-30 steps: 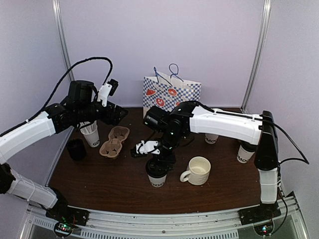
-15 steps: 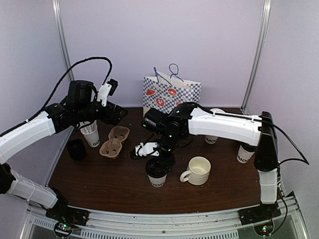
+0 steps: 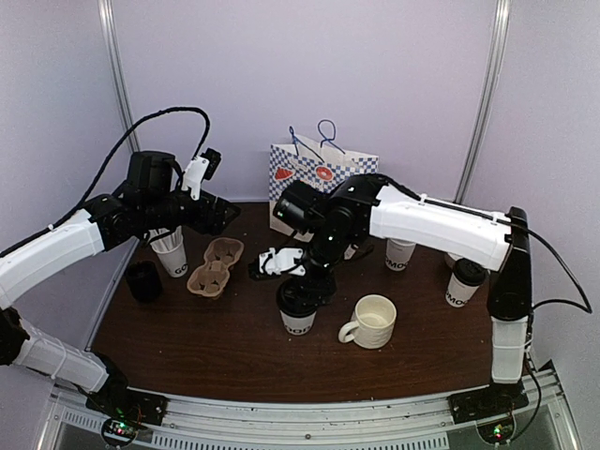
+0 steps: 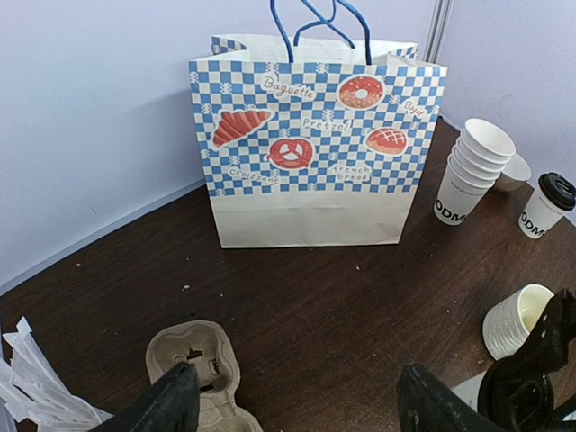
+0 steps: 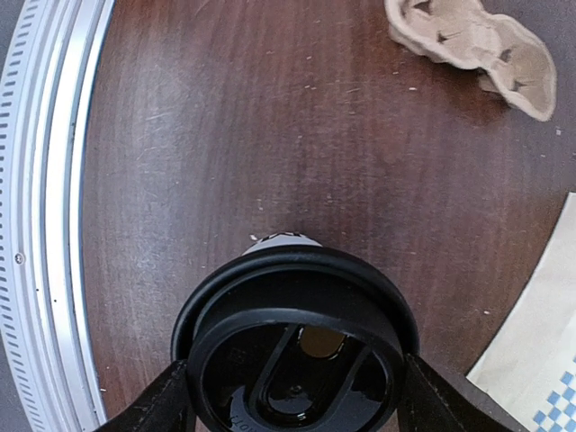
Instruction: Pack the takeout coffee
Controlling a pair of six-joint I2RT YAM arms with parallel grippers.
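My right claw [image 5: 297, 398] sat low over the first takeout coffee cup [image 3: 298, 323], one finger tight against each side of its black lid [image 5: 297, 342], so I had that cup gripped by the rim. Looking straight down past the lid, I saw only a sliver of the white paper wall, and I could not tell whether the base stood on the counter [image 3: 197, 342] or hung just clear of it. This cup was near the middle of the counter, with the white mug [image 3: 373, 321] just beside it on my right and the brown pulp cup carrier [image 3: 216, 267] lying well apart to my left. The second takeout coffee cup [image 3: 464, 283] stood upright at the far right, near the stack of lidless paper cups [image 3: 400, 251]. My left claw [image 4: 297, 405] hung spread wide and held nothing, above the carrier's near end and facing the checked paper bag [image 4: 315, 153], which stood upright against the back wall with its blue handles up. A paper cup of white wrapped sticks [image 3: 172, 253] stood beside the carrier, under my left arm.
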